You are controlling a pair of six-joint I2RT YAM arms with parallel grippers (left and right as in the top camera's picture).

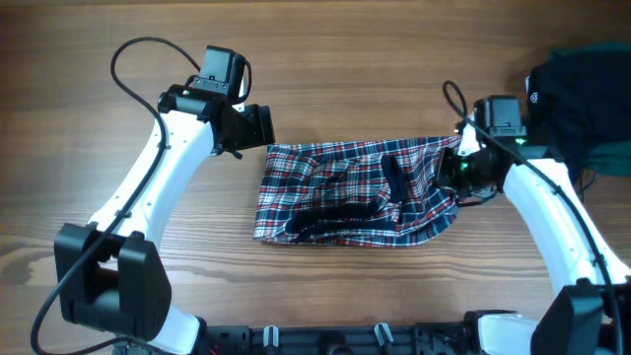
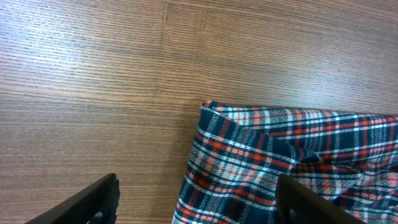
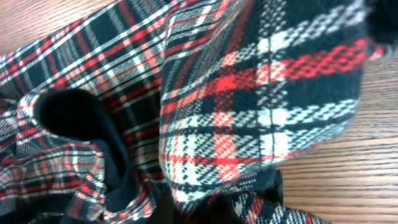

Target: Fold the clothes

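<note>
The plaid shirt [image 1: 355,192] lies bunched in a rough rectangle mid-table, with dark folds across its middle. My left gripper [image 1: 262,128] hovers open just above the shirt's far left corner. In the left wrist view its dark fingers [image 2: 81,205] straddle that corner of the shirt [image 2: 280,155], with nothing between them but cloth and bare wood below. My right gripper [image 1: 457,164] is shut on the shirt's right edge. In the right wrist view the plaid cloth [image 3: 261,106] bunches up over the right gripper [image 3: 211,208] and hides most of its jaws. A black garment [image 1: 582,99] lies at the far right.
Bare wooden tabletop [image 1: 325,69] surrounds the shirt on all sides. The black garment, with a bit of teal cloth [image 1: 611,158] beside it, takes up the far right corner behind my right arm. The arm bases stand along the near edge.
</note>
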